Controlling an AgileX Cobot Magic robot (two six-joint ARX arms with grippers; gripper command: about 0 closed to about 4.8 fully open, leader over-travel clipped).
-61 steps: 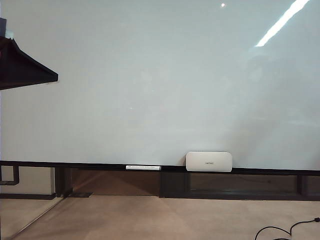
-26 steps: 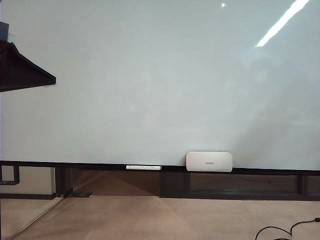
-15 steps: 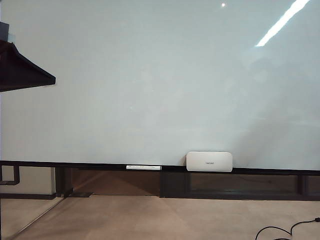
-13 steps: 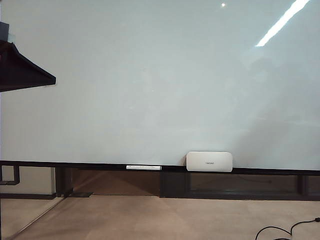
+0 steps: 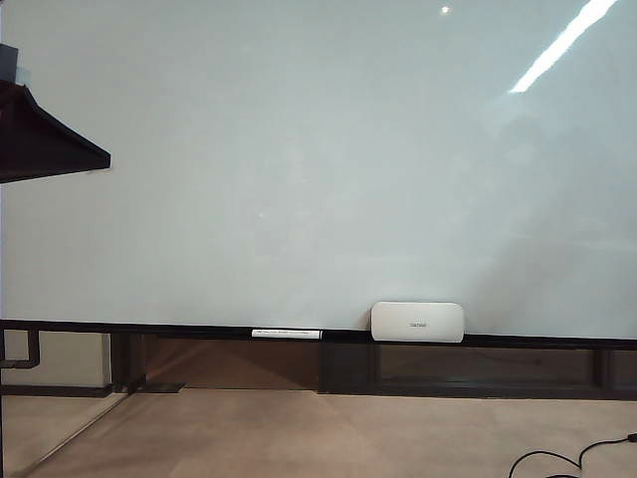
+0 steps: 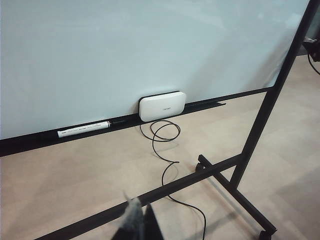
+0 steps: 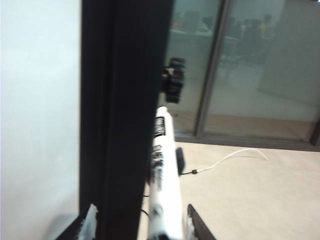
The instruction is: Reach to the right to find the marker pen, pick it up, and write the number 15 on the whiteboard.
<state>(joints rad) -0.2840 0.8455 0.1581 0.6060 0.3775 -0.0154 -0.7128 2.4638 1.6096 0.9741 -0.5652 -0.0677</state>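
1. Jaws of the right gripper [image 7: 142,220] stand spread wide and released: one pale-padded fingertip shows on each side of the frame's foot, and the marker pen [image 7: 164,185] rises between them, apparently not yet pinched.
2. That pen is the relation that matters: its long axis runs straight away from the wrist, roughly along the black upright post [image 7: 125,110] of the board's frame, just beside it. Closing inward should catch the barrel crosswise.
3. Only the right arm is near it; the left gripper [image 6: 137,225] hangs low over the floor, well apart from the board, and its fingers are shut on nothing.
4. Materials: the pen is a slim white plastic cylinder with dark printed lettering; its tip is out of sight, and blur leaves unclear whether it rests on something.
5. Glossy and pale, the whiteboard [image 5: 299,159] carries no strokes yet. On its dark bottom rail [image 5: 149,328] lie a slim white stick [image 5: 286,334] and a rounded white box [image 5: 417,322].
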